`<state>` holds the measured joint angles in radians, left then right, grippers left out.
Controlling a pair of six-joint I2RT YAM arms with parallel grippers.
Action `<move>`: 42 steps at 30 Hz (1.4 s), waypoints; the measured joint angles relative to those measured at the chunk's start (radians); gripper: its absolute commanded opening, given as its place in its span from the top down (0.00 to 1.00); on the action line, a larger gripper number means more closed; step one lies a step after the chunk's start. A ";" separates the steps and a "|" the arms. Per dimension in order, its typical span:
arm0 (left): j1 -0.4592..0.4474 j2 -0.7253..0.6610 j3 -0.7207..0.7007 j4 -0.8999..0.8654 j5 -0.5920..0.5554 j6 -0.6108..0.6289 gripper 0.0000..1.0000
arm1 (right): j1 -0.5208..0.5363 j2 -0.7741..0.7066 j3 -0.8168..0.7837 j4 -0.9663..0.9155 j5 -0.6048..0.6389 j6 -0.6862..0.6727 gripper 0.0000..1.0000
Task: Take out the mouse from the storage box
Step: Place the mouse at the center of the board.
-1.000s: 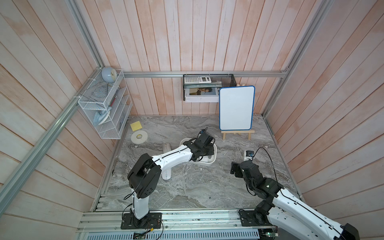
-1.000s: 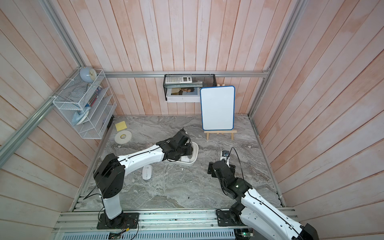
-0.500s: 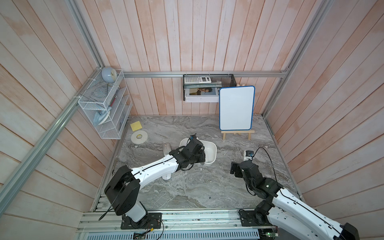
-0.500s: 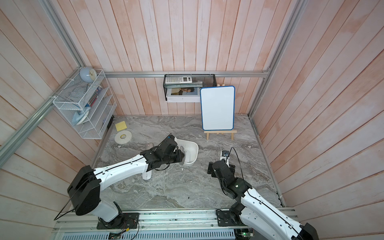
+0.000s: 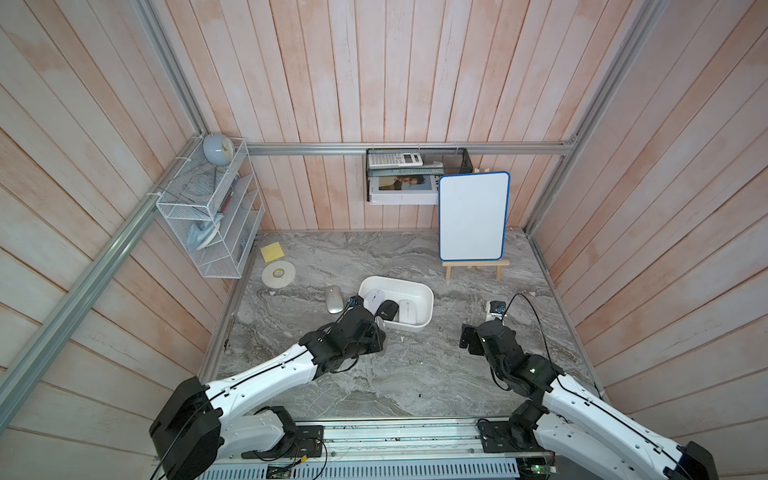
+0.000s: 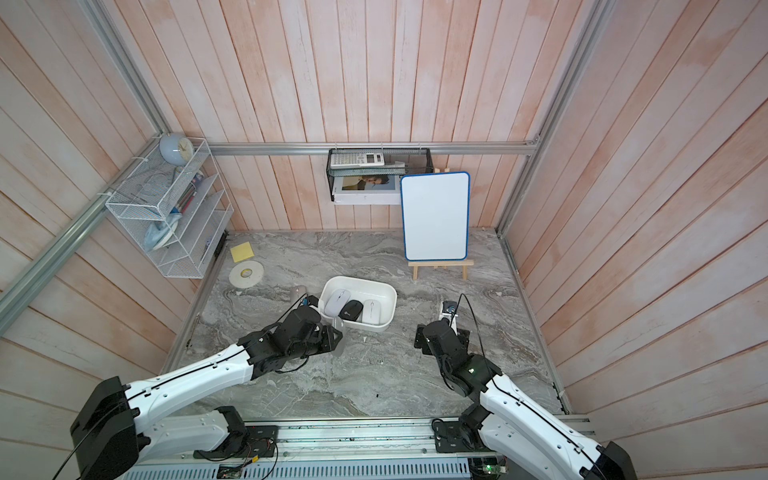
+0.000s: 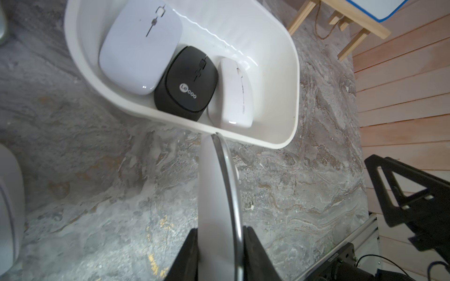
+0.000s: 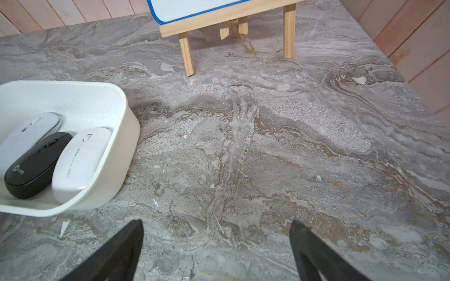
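l gripper point(image 7: 220, 233), clamped on mouse point(image 7: 214, 189), now pulled back from storage box point(image 7: 275, 80); r gripper point(image 8: 216, 226) still apart.

Six mice point(image 7: 187, 82), one storage box point(image 5: 409, 327), one whiteboard point(image 5: 473, 216), one calculator point(image 5: 395, 159), one clock point(image 5: 217, 148)

The space was enclosed on three sides by walls point(image 5: 374, 83) of pale pinkish wooden planks, framed with aluminium rails point(image 5: 307, 148). A grey marble-patterned surface point(image 5: 415, 374) was laid as the floor. A white wire-mesh rack point(image 5: 224, 257) was hung on a side wall, a black mesh tray point(image 5: 463, 160) on the back rail, and soft, even light was cast throughout
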<state>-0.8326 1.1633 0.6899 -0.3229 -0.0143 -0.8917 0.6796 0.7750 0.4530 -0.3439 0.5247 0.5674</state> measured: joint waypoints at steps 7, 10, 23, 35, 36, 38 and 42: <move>0.002 -0.112 -0.129 0.002 0.005 -0.060 0.89 | 0.000 0.010 0.000 0.000 0.000 0.000 0.03; 0.007 -0.129 -0.192 0.023 0.012 -0.090 0.89 | 0.000 0.010 0.000 0.000 0.000 0.000 0.02; 0.045 -0.105 -0.328 0.177 0.057 -0.171 0.89 | 0.000 0.010 0.000 0.000 -0.003 0.000 0.03; 0.087 -0.059 -0.369 0.306 0.080 -0.187 0.81 | 0.000 0.010 0.000 0.000 -0.003 0.000 0.02; 0.093 -0.060 -0.373 0.313 0.082 -0.189 0.79 | 0.000 0.010 0.000 0.000 -0.004 0.000 0.03; 0.103 -0.064 -0.378 0.318 0.082 -0.191 0.77 | 0.000 0.010 0.000 0.000 -0.004 0.000 0.02; 0.121 -0.073 -0.383 0.313 0.082 -0.194 0.71 | 0.000 0.011 0.000 0.000 -0.004 0.000 0.03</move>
<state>-0.7120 1.0901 0.3073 -0.0097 0.0673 -1.0859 0.6796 0.7860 0.4530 -0.3435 0.5209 0.5674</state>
